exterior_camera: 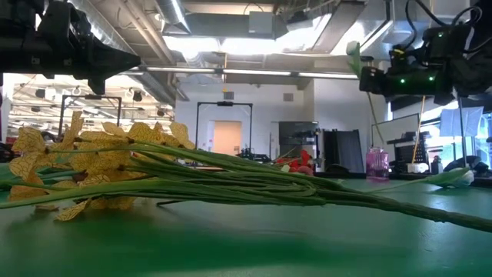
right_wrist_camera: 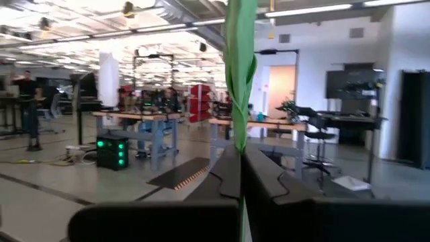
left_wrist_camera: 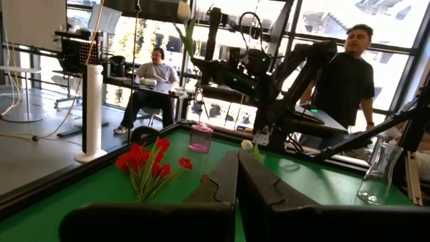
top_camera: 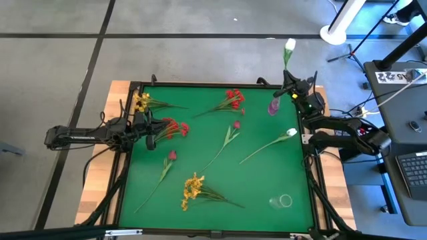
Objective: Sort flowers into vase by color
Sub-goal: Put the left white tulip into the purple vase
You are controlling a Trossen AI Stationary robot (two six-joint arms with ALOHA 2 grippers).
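Note:
My right gripper is at the table's far right corner, shut on a white tulip whose head stands beyond the far edge. A pink vase stands just near of it. My left gripper waits shut at the left edge, above a red cluster. On the green mat lie another red cluster, two yellow sprays, two dark pink buds and a second white tulip. A clear vase sits at the near right. My right gripper pinches the white tulip's green stem between its two fingers, which lie across the stem. The fingers come roughly level, tipped slightly up, pointing toward the far edge. The tulip stands upright above the fingers, head up, lifted clear of the table.
The mat has a raised dark frame around it. A white pole, work desks and two people are in the room beyond the table. The right arm's cables and a laptop lie off the table's right side.

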